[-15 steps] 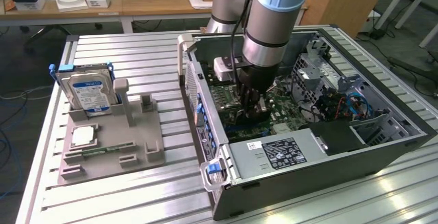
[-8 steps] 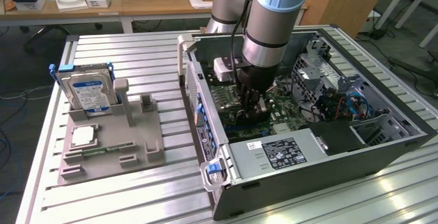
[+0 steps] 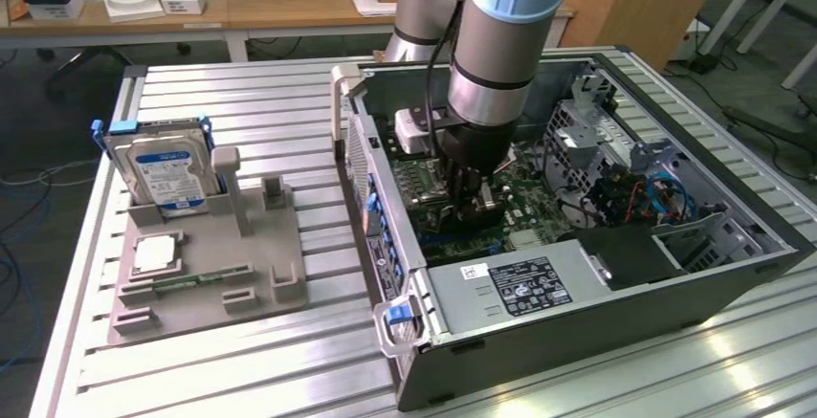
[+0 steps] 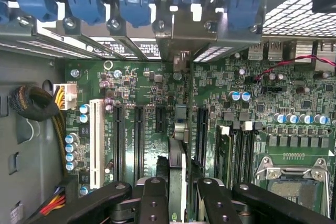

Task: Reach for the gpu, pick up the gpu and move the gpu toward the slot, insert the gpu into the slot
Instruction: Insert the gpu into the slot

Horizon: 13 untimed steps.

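Green motherboard [image 4: 157,129]: lies inside the open computer case [image 3: 715,279], with black slots side by side.
Gripper [image 4: 177,195]: low over the board; jaws pinch the gpu.
gpu [image 4: 177,150]: edge-on between the fingers [image 4: 152,198], standing over the board between two black slots.
Hard drive [image 3: 164,171]: upright in the grey holder [image 3: 255,265], outside the case.

Ribbed matt metal table [image 3: 320,361]; glossy green motherboard [image 4: 157,129].
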Available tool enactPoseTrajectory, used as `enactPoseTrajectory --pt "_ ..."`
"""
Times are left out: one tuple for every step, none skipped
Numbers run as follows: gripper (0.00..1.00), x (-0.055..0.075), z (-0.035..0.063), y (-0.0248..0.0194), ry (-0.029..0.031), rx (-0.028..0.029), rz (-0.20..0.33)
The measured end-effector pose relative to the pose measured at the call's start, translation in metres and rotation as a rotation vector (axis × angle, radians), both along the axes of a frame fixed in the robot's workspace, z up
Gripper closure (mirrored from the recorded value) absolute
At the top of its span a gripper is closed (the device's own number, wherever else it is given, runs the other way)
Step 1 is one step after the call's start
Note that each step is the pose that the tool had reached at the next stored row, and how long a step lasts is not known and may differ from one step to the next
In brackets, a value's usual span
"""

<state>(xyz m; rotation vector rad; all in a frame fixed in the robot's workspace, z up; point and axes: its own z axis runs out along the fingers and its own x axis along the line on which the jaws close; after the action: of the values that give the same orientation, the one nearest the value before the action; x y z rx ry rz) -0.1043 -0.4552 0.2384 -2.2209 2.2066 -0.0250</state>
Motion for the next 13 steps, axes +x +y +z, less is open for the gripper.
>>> enactPoseTrajectory --pt "0.74 0.0 0.0 -0.0001 0.0 0.0 0.0" --pt "0.74 0.0 0.0001 -0.0001 0.0002 0.0 0.0" --pt "0.74 -0.0002 0.0001 -0.0001 0.0009 0.0003 0.0" --pt "0.74 -0.0002 0.0001 0.0 0.0013 0.0006 0.0" --pt "0.74 -0.0004 0.0001 0.0 0.0022 0.001 0.0" --pt "0.74 -0.0004 0.0001 0.0 0.002 0.0009 0.0" --pt "0.74 -0.0005 0.0001 0.0 0.002 0.0007 0.0" --pt "0.74 -0.0006 0.0001 0.0001 0.0037 0.0017 0.0" --pt "0.74 -0.0005 0.0001 0.0001 0.0026 0.0012 0.0" --pt "0.74 -0.0005 0.0001 0.0001 0.0029 0.0013 0.0" --pt "0.74 -0.0006 0.0001 0.0001 0.0036 0.0017 0.0" --pt "0.74 -0.0006 0.0001 0.0001 0.0041 0.002 0.0" --pt "0.74 -0.0006 0.0001 0.0001 0.0034 0.0016 0.0"
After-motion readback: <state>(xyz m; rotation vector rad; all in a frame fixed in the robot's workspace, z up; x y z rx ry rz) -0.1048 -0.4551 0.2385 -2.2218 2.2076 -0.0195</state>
